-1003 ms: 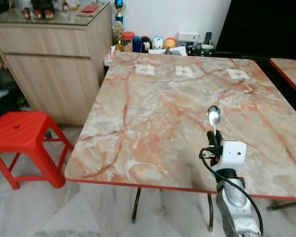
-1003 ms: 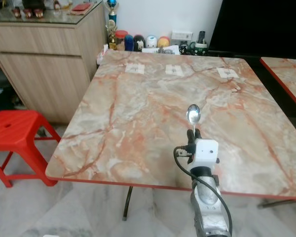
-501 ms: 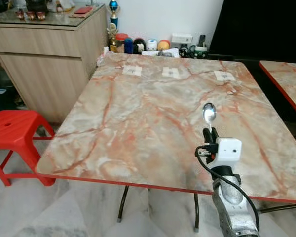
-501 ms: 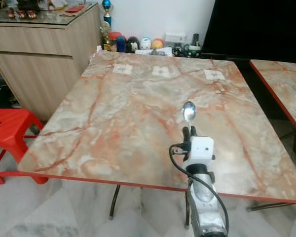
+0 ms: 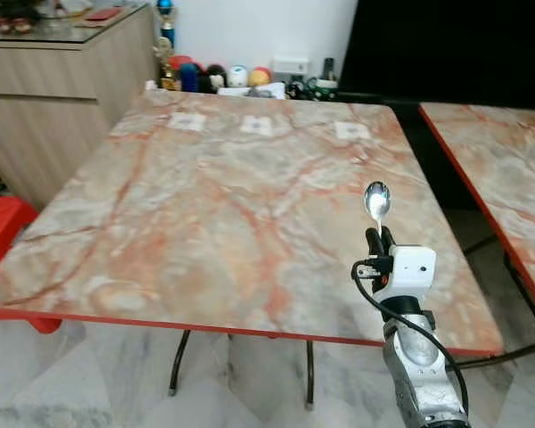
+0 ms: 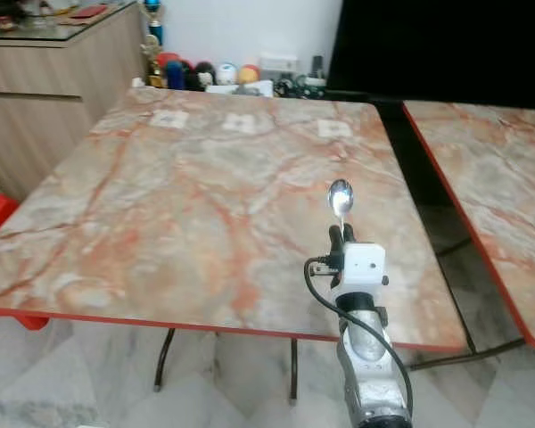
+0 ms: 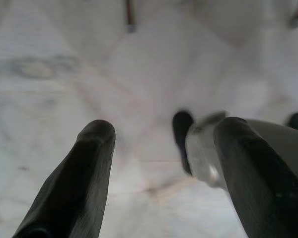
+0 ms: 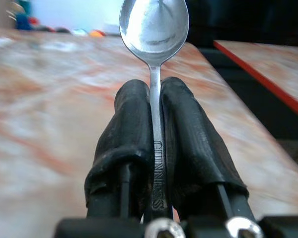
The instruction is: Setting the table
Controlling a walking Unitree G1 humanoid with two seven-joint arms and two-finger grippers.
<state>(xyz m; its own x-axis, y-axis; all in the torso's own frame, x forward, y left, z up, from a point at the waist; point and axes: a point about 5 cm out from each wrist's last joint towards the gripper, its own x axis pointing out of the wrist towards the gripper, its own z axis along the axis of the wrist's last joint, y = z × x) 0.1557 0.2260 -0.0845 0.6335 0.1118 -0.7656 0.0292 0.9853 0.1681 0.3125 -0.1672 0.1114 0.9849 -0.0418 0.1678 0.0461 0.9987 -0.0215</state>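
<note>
A marble-patterned tabletop (image 5: 214,196) with a red edge fills the middle of the frame, a second like it (image 5: 499,169) at the right edge and three small white cards (image 5: 256,126) near its far side. The right gripper (image 5: 379,242), low and right of centre, has its jaws clamped on the handle of one metal spoon (image 5: 376,201), bowl forward above the tabletop's near right part; the left gripper (image 7: 159,163) hangs spread wide over pale floor. The spoon looks light, stiff and slick, so a hold low on the handle seems best.

My right arm raised forward, right gripper (image 5: 380,239) level, 2 fingers (image 8: 134,124) clamped on spoon (image 5: 376,200) handle. My left gripper (image 7: 159,163) hangs, fingers apart.
</note>
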